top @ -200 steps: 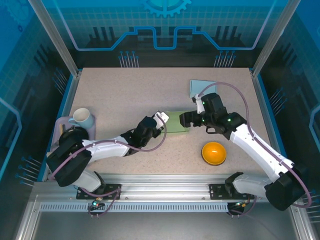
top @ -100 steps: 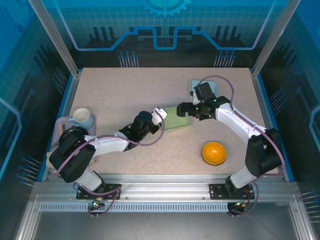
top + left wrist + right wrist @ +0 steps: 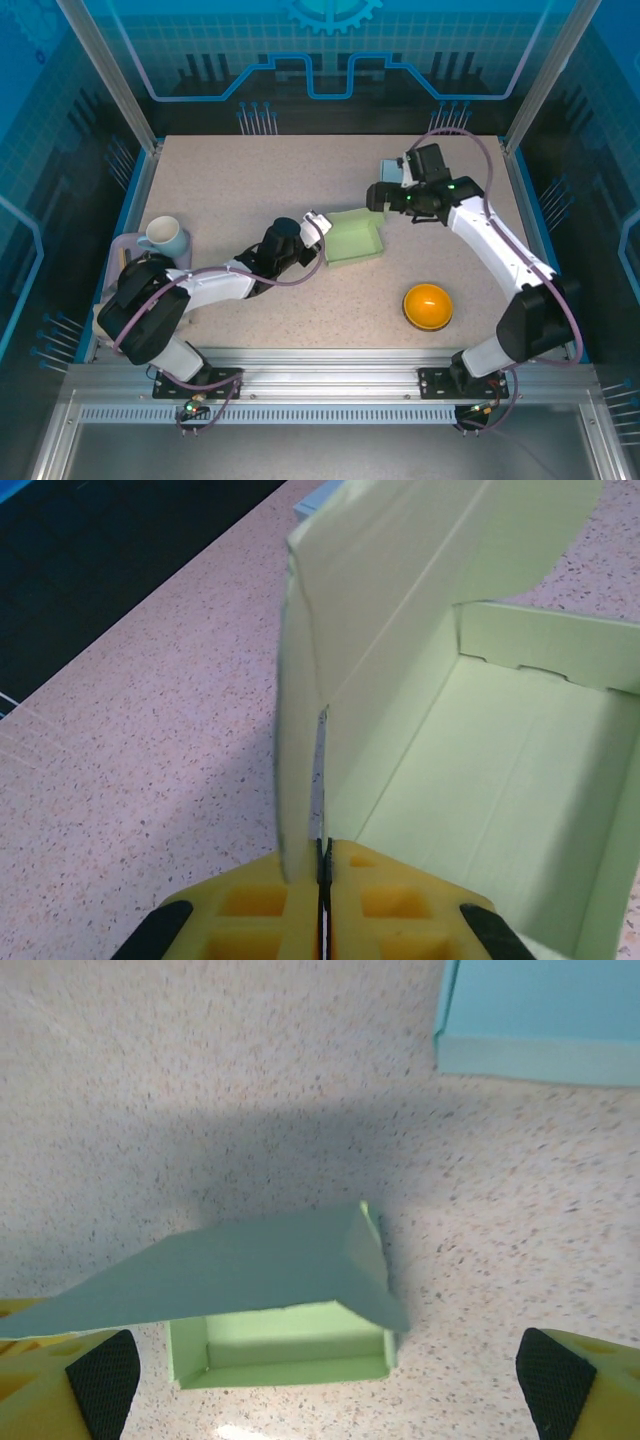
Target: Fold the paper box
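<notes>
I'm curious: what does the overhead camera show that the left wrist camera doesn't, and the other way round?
Overhead view: a blue mug at the left edge of the speckled table, an orange bowl near the front right, and the right gripper, open, near the far right corner of the green paper box. Left wrist view: up close, the left gripper pinched shut on a standing wall of the box, plus the box's inner floor and tab edges. Shared: the green paper box and the speckled table.
</notes>
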Motion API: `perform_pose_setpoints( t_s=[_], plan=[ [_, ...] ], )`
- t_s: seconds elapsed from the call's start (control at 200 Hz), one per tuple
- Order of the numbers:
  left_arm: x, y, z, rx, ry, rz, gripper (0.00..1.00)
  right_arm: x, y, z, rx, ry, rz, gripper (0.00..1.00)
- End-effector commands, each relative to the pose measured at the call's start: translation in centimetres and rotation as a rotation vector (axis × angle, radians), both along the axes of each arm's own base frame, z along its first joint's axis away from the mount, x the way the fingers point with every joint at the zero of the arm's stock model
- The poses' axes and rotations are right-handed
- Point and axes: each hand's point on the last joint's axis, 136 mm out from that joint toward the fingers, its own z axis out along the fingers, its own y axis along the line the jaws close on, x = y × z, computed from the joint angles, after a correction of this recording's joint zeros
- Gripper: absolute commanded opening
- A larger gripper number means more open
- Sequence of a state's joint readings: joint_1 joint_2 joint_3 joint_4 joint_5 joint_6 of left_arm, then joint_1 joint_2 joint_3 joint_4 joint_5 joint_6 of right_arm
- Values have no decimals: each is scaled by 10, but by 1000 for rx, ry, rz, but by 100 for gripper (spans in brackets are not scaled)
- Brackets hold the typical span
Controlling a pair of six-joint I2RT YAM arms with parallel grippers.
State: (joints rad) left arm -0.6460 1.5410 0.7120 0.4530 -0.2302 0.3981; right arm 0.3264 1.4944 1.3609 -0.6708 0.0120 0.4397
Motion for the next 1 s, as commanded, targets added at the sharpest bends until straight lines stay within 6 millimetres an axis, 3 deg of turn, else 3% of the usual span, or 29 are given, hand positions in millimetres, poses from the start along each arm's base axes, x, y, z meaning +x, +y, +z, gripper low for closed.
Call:
perform_pose_setpoints(
  t_s=[0.0,0.085,0.23,0.455,0.725,0.995],
  plan=[
    [4,-9,20,-49,-19,-31,10,14,-18,12,-19,-25,-28,100],
    [3,-11,21,-58,-15,-35,10,25,-16,-10,-10,65,-17,100],
    [4,-13,22,-70,-7,-35,10,35,5,-46,74,172,0,100],
    [10,-14,22,-63,-1,-24,10,27,45,-78,276,317,15,100],
    [28,-12,22,-70,18,76,10,5,69,-67,470,388,4,100],
    [35,-14,15,-212,108,176,10,-8,76,-60,612,463,-85,100]
  ],
)
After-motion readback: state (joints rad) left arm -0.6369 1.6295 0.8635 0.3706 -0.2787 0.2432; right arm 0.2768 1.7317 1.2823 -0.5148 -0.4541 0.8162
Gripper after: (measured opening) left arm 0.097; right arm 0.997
